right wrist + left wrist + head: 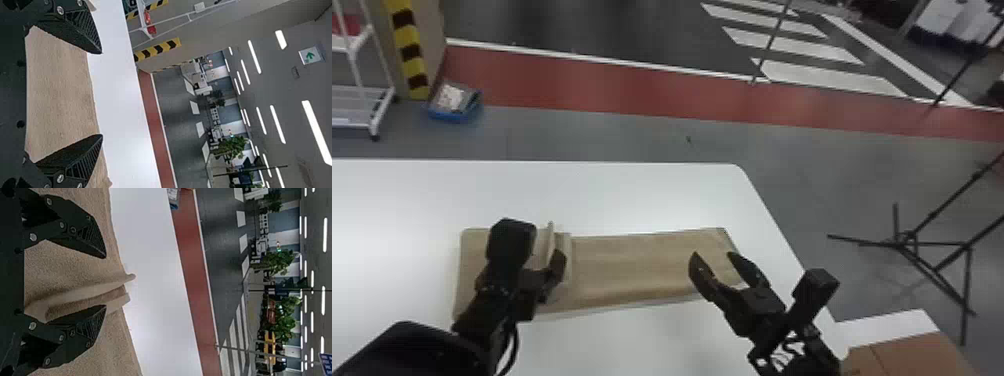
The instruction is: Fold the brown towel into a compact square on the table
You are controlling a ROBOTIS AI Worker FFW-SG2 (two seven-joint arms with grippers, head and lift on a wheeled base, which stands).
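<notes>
Left gripper (pixel 537 262) spread around ridge (pixel 84 291) in brown towel (pixel 632 265); right gripper (pixel 713 254) spread wide above.

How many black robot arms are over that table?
2. The left black jointed arm is over the left part of the brown cloth towel, its open end effector at a raised fold. The right arm is near the towel's right end, its end effector open too.

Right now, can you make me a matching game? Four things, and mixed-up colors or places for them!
1. Towel
2. Table
3. Left hand
4. Right hand

A. Open, at the towel's raised fold
B. White
C. Open, near the towel's right end
D. Brown

Pairs: 1-D, 2-B, 3-A, 4-C
</notes>
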